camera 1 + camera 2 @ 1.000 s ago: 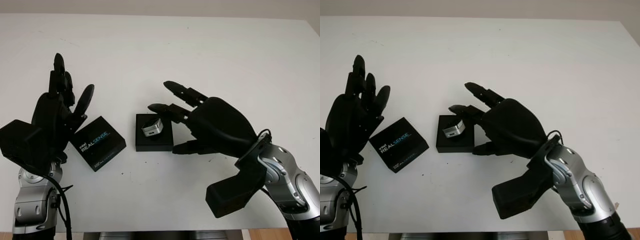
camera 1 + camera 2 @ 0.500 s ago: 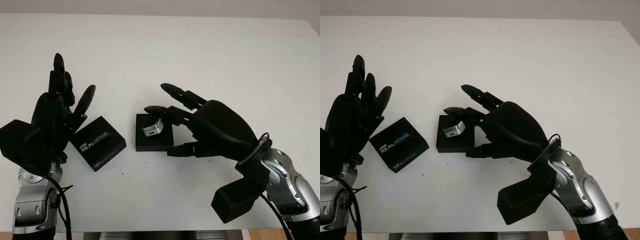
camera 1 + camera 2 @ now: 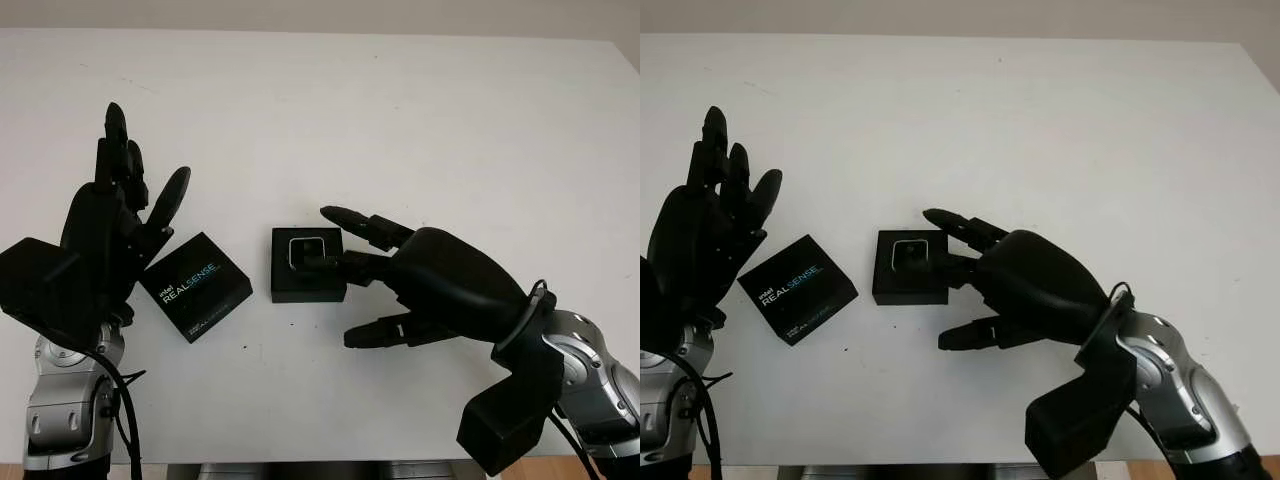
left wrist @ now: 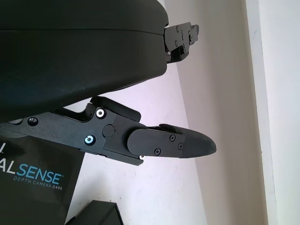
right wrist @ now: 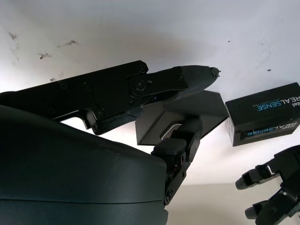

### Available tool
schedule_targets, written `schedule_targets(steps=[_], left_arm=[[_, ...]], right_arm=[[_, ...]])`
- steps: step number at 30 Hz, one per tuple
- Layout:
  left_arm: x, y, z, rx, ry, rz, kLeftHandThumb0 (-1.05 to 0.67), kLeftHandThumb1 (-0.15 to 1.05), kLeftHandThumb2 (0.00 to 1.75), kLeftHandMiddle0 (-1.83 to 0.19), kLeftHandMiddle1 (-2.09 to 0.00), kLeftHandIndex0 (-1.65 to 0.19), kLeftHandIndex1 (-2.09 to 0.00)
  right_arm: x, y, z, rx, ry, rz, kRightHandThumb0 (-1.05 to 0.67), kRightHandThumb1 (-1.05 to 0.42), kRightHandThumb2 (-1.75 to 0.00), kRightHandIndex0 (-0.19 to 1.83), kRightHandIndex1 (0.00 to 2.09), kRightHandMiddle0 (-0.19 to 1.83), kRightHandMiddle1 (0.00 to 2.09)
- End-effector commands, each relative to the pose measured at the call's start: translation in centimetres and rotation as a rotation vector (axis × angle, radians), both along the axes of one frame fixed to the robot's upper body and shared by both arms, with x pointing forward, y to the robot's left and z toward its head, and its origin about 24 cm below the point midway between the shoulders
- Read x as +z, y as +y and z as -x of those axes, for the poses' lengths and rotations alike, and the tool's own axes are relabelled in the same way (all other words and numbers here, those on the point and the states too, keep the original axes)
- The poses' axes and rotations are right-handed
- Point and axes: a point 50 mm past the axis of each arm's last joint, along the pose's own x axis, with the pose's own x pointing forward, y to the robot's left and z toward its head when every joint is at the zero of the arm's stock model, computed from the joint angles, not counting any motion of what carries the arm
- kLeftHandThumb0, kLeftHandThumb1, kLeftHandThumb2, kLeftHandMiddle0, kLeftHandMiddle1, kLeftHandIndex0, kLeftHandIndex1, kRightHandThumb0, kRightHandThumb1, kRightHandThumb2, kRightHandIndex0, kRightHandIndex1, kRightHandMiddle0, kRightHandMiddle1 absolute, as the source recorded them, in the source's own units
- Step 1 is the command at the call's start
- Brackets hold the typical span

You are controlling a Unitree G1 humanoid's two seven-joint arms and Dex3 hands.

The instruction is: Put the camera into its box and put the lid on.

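The open black box [image 3: 308,282] stands mid-table. The silver camera [image 3: 304,248] lies flat inside it, lens side up. My right hand [image 3: 330,275] is open just right of the box; one finger reaches over the box's rim to the camera, and the thumb hangs over the table in front. In the right wrist view that fingertip [image 5: 183,133] covers part of the camera [image 5: 169,130] in the box [image 5: 197,105]. The black lid [image 3: 195,285], printed REALSENSE, lies on the table left of the box. My left hand [image 3: 125,195] is open, raised above the table left of the lid.
The white table [image 3: 450,130] stretches wide behind and to the right of the box. Its front edge [image 3: 300,462] runs close below both arms. Lid and box sit a small gap apart.
The camera, earlier tilted at my right fingertips over the box, now lies flat inside it. My right hand has pulled back to the right. The left hand has stayed put.
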Motion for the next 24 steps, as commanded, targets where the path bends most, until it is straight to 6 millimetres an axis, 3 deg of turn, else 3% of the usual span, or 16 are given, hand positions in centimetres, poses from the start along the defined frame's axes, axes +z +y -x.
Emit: schedule_targets(steps=[1,5,15,20,24], left_arm=[[0.3,0.1,0.2,0.004,-0.016,-0.009,-0.57,1.05,0.28,0.19,0.00,0.19,0.00],[0.3,0.1,0.3,0.010,-0.014,-0.005,-0.56,1.05,0.29,0.19,0.00,0.19,0.00],[0.5,0.0,0.2,0.002,-0.019,-0.002,-0.57,1.05,0.28,0.19,0.00,0.19,0.00],[0.5,0.0,0.1,0.001,-0.022,-0.014,-0.58,1.05,0.30,0.19,0.00,0.19,0.00],[0.7,0.1,0.0,-0.018,-0.032,-0.027,-0.58,1.05,0.32,0.19,0.00,0.19,0.00]], right_arm=[[-0.3,-0.5,0.3,-0.004,0.011,0.025,-0.67,-1.05,-0.15,0.23,0.07,0.59,0.66],[-0.3,-0.7,0.3,-0.015,0.013,0.048,-0.67,-1.05,-0.13,0.25,0.06,0.47,0.89],[-0.1,-1.1,0.3,-0.033,0.023,0.039,-0.65,-1.05,-0.09,0.25,0.06,0.33,0.87],[0.8,-1.2,-0.6,-0.074,-0.061,-0.233,-0.61,-1.04,-0.06,0.33,0.09,0.26,0.79],[1.5,-0.9,-2.0,-0.156,-0.073,-0.491,-0.59,-1.05,-0.15,0.37,0.10,0.16,0.63]])
